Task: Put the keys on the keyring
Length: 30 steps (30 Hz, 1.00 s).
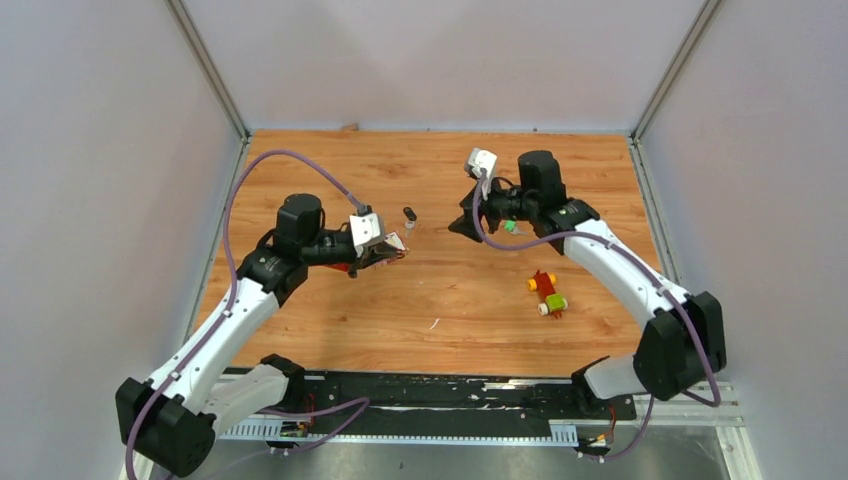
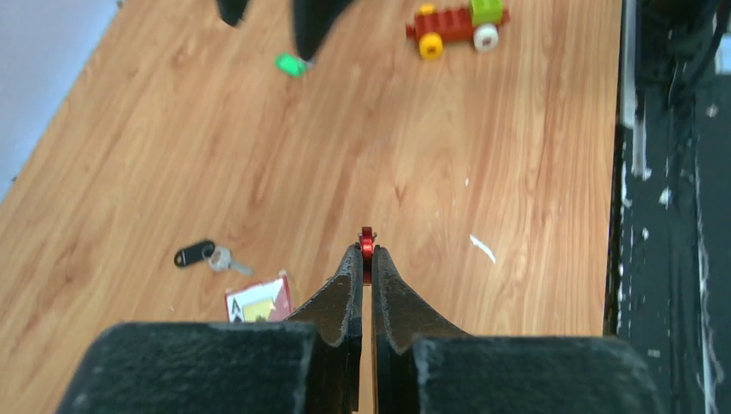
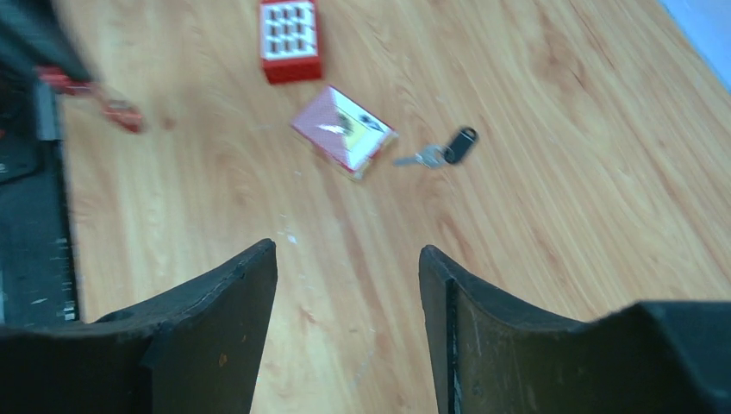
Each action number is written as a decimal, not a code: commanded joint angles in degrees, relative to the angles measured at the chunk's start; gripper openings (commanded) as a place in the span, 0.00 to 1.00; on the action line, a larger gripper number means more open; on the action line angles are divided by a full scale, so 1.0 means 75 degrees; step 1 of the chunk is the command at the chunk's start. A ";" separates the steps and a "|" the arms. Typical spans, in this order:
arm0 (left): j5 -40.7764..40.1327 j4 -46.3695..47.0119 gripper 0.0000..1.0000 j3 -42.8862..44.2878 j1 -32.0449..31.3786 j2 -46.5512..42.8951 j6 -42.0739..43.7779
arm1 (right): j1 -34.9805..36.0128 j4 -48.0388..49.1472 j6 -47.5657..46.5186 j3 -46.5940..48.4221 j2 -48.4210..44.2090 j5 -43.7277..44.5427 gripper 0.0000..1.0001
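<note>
Left tool (image 2: 365, 255) pinches keyring (image 2: 367, 240) at its tips.

Smooth wood-grain table (image 2: 517, 155) with a low sheen. Glossy plastic head, bright bare-metal blade on black key (image 2: 195, 253); glossy red, metallic-looking keyring (image 2: 367, 244). Matt black grainy plastic on left gripper (image 2: 366, 252) fingers (image 2: 345, 297); shiny plastic toy blocks (image 2: 457, 24).
</note>
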 commanded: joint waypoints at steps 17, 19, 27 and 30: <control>0.0349 -0.1559 0.00 -0.0880 -0.0007 -0.0635 0.1832 | -0.1762 -0.3797 -0.3543 0.2924 0.4105 0.2356 0.50; 0.0460 -0.1428 0.00 -0.0914 -0.0007 -0.0638 0.1723 | -0.1837 -0.3948 -0.3676 0.3044 0.4259 0.2390 0.49; 0.0726 -0.1025 0.00 -0.1013 -0.0094 -0.0513 0.1415 | -0.1966 -0.4226 -0.4202 0.3197 0.4715 0.2761 0.43; 0.0718 -0.0902 0.00 -0.1102 -0.0129 -0.0475 0.1395 | -0.1966 -0.4236 -0.4381 0.3143 0.4776 0.2858 0.40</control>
